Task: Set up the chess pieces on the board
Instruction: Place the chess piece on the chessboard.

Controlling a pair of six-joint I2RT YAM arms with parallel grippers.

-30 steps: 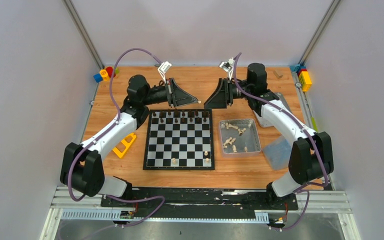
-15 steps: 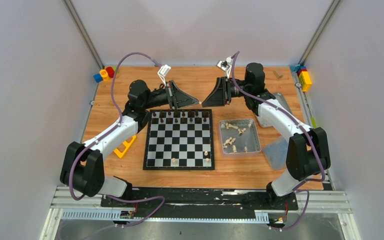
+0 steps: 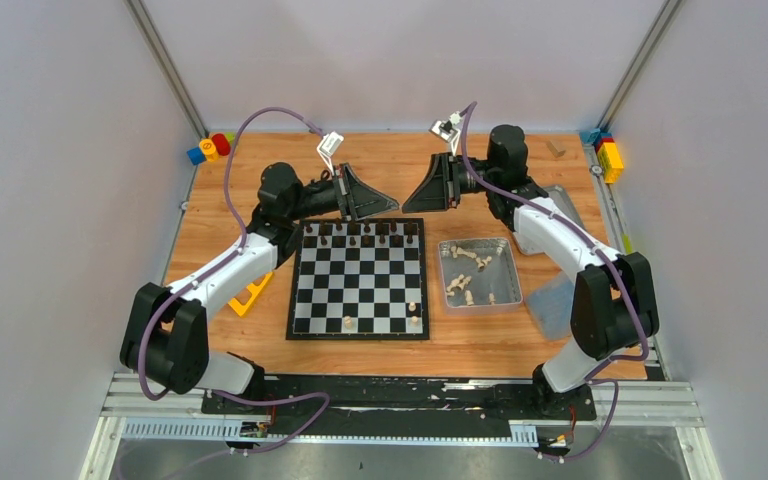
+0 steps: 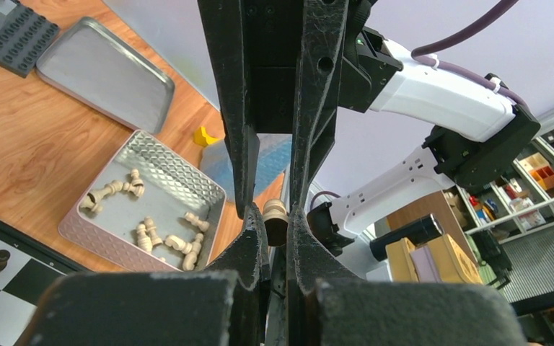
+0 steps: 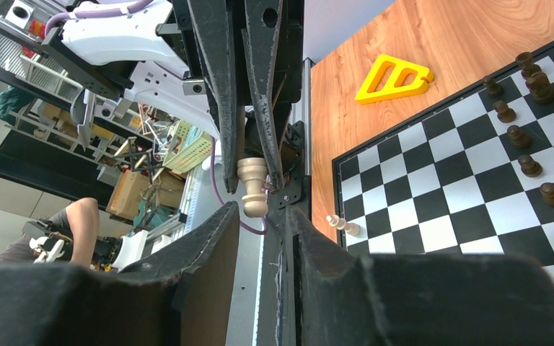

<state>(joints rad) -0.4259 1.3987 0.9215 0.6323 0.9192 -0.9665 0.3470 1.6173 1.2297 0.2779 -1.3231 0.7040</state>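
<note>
both arms are built alike: the left arm (image 3: 222, 278) and right arm (image 3: 560, 235) have smooth white shells (image 4: 440, 94) on the long links and bulky glossy black housings (image 3: 175, 345) at the joints. a purple-grey cable (image 4: 467, 27) loops loosely along each arm, and a small white connector block (image 3: 331, 143) sits near each wrist. the left gripper (image 3: 397, 204) and right gripper (image 3: 406, 205) are matte black wedges with rough, grainy fingers (image 5: 187, 270) pierced by round screw holes (image 4: 324, 65).

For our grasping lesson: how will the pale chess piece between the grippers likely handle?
The pale chess piece looks rigid, unlikely to flex. Its round turned body would probably roll if dropped, like the pieces lying in the tin.
</note>
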